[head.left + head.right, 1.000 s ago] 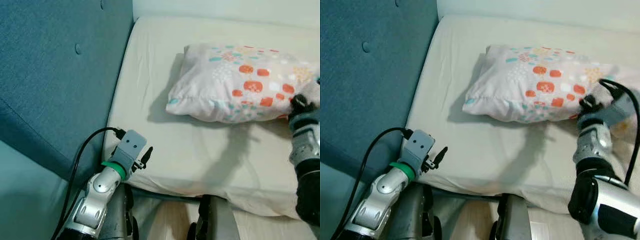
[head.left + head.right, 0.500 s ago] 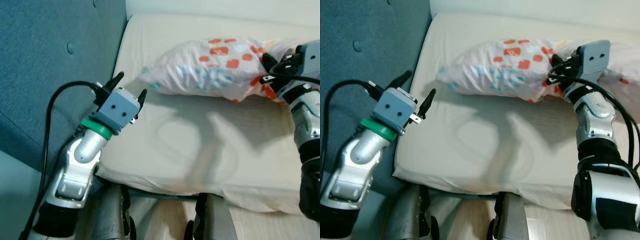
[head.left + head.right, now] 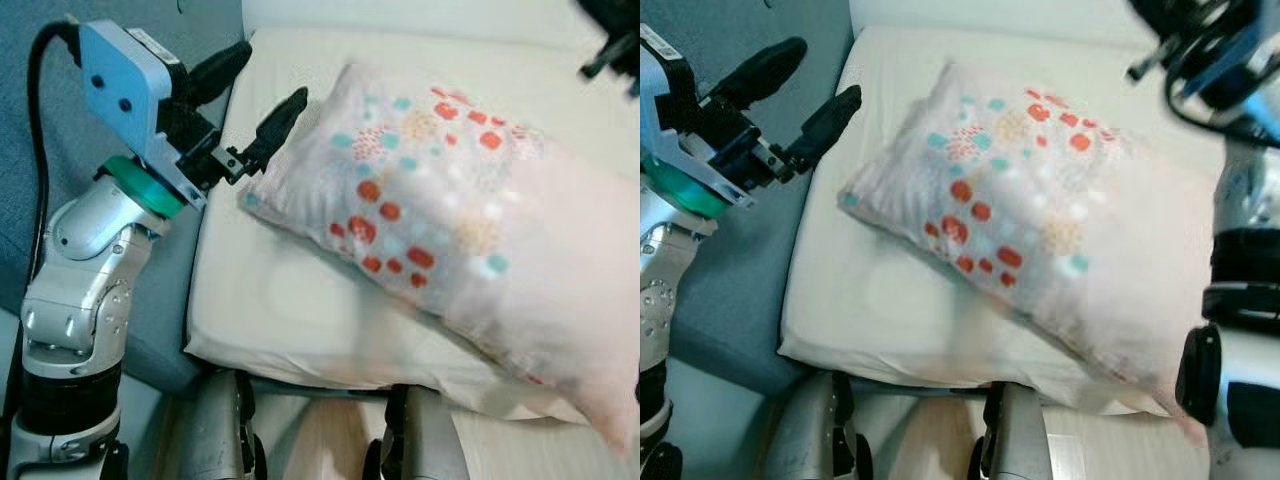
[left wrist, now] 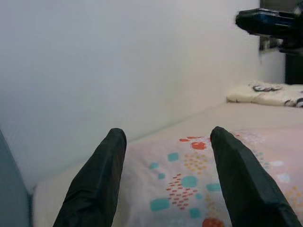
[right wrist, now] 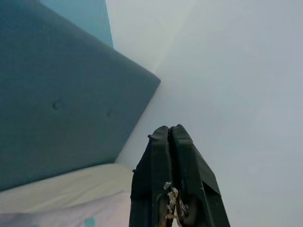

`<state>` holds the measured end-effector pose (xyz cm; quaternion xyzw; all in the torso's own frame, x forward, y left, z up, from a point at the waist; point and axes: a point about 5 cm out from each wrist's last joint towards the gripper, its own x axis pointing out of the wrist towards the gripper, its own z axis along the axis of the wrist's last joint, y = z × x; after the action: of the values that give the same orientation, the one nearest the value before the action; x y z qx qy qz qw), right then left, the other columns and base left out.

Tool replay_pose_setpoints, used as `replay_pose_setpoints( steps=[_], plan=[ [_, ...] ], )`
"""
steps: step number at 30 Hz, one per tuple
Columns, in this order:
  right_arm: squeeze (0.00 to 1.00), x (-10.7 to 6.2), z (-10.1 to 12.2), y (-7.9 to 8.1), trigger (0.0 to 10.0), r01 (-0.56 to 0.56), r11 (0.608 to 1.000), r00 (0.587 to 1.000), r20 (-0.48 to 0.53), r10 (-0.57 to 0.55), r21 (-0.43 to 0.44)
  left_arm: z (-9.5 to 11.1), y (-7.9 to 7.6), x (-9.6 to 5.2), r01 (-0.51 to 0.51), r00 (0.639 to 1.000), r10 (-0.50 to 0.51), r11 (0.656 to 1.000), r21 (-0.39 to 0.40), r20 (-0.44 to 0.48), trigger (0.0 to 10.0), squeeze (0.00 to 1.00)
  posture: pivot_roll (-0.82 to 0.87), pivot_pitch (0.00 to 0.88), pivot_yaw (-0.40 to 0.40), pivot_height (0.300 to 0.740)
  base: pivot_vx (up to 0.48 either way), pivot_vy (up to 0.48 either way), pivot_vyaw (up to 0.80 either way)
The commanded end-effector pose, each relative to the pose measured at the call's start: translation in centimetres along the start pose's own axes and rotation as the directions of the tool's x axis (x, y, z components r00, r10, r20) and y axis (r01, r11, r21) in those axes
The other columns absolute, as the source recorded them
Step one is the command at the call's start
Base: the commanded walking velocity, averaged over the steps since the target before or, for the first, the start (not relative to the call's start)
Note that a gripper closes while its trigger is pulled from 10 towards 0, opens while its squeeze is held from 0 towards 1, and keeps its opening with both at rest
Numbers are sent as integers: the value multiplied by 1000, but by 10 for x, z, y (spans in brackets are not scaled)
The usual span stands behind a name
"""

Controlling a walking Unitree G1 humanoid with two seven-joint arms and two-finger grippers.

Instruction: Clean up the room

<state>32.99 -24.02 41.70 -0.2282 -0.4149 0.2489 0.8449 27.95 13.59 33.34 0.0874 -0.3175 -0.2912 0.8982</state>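
Note:
A white pillow (image 3: 440, 210) with orange and teal spots lies slanted across the cream mattress (image 3: 280, 310); it is blurred. My left gripper (image 3: 256, 84) is raised by the pillow's upper left corner, open, with nothing between its fingers (image 4: 97, 184). In the left wrist view the pillow (image 4: 199, 189) lies just beyond them. My right gripper (image 3: 1175, 35) is high at the far right, above the pillow and apart from it, blurred. In the right wrist view it (image 5: 169, 128) is shut and points at the wall.
A teal padded headboard (image 3: 735, 22) runs along the bed's left side. The white wall (image 4: 118, 61) stands behind the bed. A second patterned cushion (image 4: 265, 92) lies further along the mattress. My own legs (image 3: 225, 430) stand at the bed's near edge on pale floor.
The pillow came off the far right of the bed and now lies slanted across the middle. My right gripper rose clear of it. My left arm lifted to the pillow's corner.

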Motion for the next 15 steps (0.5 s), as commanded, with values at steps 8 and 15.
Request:
replay_pose_setpoints(
  steps=[8, 15],
  plan=[
    [0, -59, -95, 67, 10000, 238, 936, 931, -337, -143, 261, -83, -41, -48, -101, 856, -114, 920, -379, -504, 10000, 0, 114, 169, -11, 570, 0, 0, 0],
    [0, -86, -125, 112, 10000, 416, 864, 849, -462, -258, 282, -128, -73, -55, -248, 750, -178, 817, -521, -637, 10000, 0, 123, 174, -10, 570, 0, 0, 0]
  ],
)
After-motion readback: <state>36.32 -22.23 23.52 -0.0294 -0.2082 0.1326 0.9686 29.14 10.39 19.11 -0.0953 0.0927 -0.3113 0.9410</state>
